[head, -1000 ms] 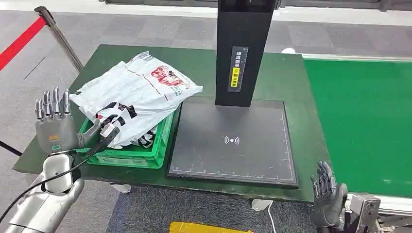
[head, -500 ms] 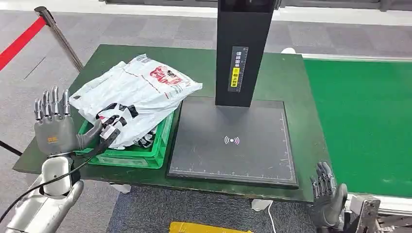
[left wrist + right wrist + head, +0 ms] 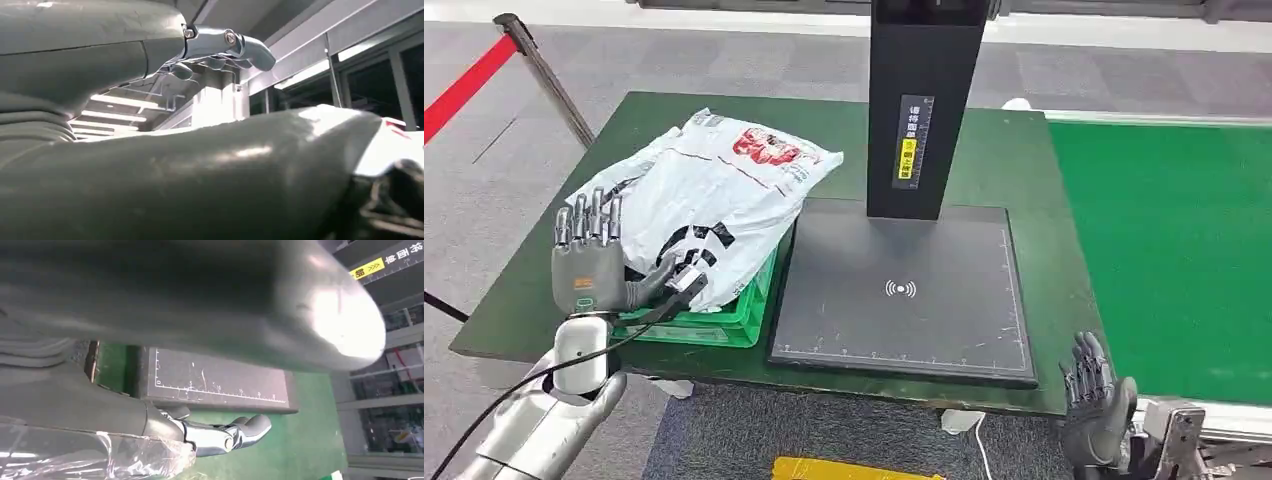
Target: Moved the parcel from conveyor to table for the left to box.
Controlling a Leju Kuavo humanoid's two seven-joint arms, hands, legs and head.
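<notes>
White plastic parcels with red and black print lie heaped on a green crate at the left of the dark green table. My left hand stands upright against the heap's near left side, fingers spread and pointing up, thumb touching the bag's lower edge; it grips nothing. In the left wrist view a corner of the white parcel lies just beyond the thumb. My right hand is held at the table's front right corner by the conveyor, fingers apart and holding nothing.
A black scanner pad with a tall black column fills the table's middle. The green conveyor belt runs along the right. A red barrier tape on a post stands far left. Something yellow lies on the floor below.
My left hand has moved right and in against the parcel heap, and the top parcel has shifted slightly up and to the right. The right hand has barely moved.
</notes>
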